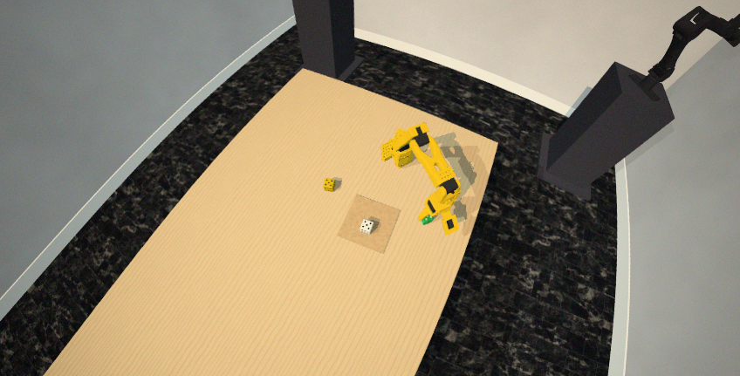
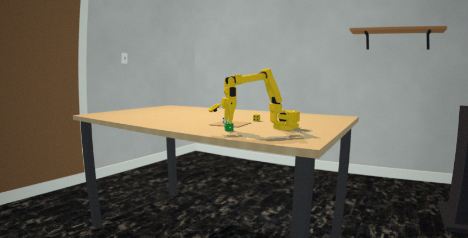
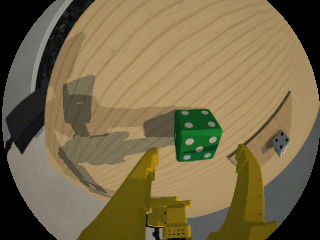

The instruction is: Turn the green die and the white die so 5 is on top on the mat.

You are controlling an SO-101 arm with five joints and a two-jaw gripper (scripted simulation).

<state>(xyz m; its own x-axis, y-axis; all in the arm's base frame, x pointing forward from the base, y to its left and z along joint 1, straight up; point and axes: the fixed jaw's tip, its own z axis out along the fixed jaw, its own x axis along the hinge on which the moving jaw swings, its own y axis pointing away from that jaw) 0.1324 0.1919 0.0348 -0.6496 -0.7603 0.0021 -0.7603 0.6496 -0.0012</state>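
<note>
Beginning with the green die [image 1: 427,219] [image 2: 229,126] [image 3: 198,142]: lying on the bench [image 1: 233,242] [image 2: 184,114] [image 3: 150,55], off the mat [image 1: 352,214] [image 2: 241,124] [image 3: 282,117], and apparently showing 5 on top already, with a 4 on one side. Not yet meeting the placement requirement; probably needing transfer without a net change of the top face. Positioning the gripper [image 1: 424,216] [image 2: 228,122] [image 3: 198,149] low at the green die, with fingers standing partly spread, pinching nothing. Apparently preparing a grasp; still requiring closure, lifting, carrying to the mat, level lowering and release. Moving outward to the white die [image 1: 366,226] [image 2: 224,120] [image 3: 281,143]: resting on the mat, well inside the edges, showing 5 on top, thus apparently satisfying both conditions and needing only protection from contact during placement. Farther out, handling the yellow die [image 1: 329,185] [image 2: 256,117] as a keep-clear item: sitting off the mat, apart from the other dice, and calling for no turning.
</note>
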